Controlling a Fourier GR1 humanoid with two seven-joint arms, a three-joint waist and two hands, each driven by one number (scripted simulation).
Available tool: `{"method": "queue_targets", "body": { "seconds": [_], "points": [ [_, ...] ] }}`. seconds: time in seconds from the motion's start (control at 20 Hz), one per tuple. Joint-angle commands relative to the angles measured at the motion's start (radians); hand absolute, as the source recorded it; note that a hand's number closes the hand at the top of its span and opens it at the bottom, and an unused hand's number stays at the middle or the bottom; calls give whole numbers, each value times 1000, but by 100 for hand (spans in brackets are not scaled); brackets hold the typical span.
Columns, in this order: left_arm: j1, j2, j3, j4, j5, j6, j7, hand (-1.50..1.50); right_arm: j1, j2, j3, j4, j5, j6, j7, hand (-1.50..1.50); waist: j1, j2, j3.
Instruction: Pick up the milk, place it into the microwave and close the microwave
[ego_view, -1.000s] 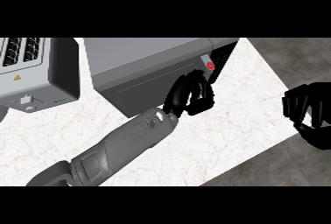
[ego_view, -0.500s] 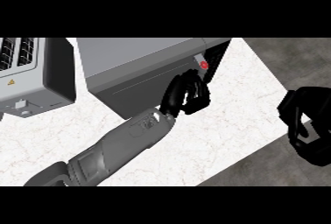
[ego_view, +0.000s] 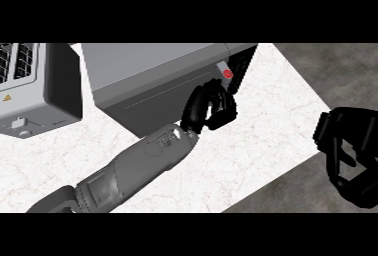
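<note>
The left hand (ego_view: 209, 107) is up against the front face of the microwave (ego_view: 148, 75), its grey forearm running diagonally up from the lower left corner of the head view across the white marbled counter (ego_view: 251, 145). The black fingers are curled inward against the dark grey microwave door (ego_view: 159, 102), near that door's right edge. They seem to be holding nothing, though the hand covers whatever lies directly beneath it, so I can't be fully sure. Just above the fingertips sits a small red button (ego_view: 227, 73) on the light control strip at the microwave's right side.

The door looks shut or very nearly shut, lying flat against the grey body. The milk is nowhere visible; I can't tell from here whether it is inside the microwave.

At the left edge stands a second grey appliance (ego_view: 33, 95) with a vent grille and a small yellow warning label, apart from the microwave with a strip of white counter between them.

The right hand (ego_view: 353, 150) shows at the far right, past the counter's edge over the dark floor (ego_view: 325, 65), well apart from the microwave, fingers curled in and holding nothing.
</note>
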Motion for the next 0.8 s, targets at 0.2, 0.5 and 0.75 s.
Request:
{"method": "queue_targets", "body": {
  "seconds": [0.2,0.5,0.75],
  "points": [
    [-90,-51,59,72,47,51,45,150,43,-39,80,-42,0,95,36,150,15,12,-1],
    [11,-53,279,-54,276,-23,30,150,97,-17,129,-91,-37,77,64,150,61,24,-19],
    [49,-54,294,-24,355,-120,13,150,161,11,154,-144,-36,35,70,150,97,13,-15]
  ]
}}
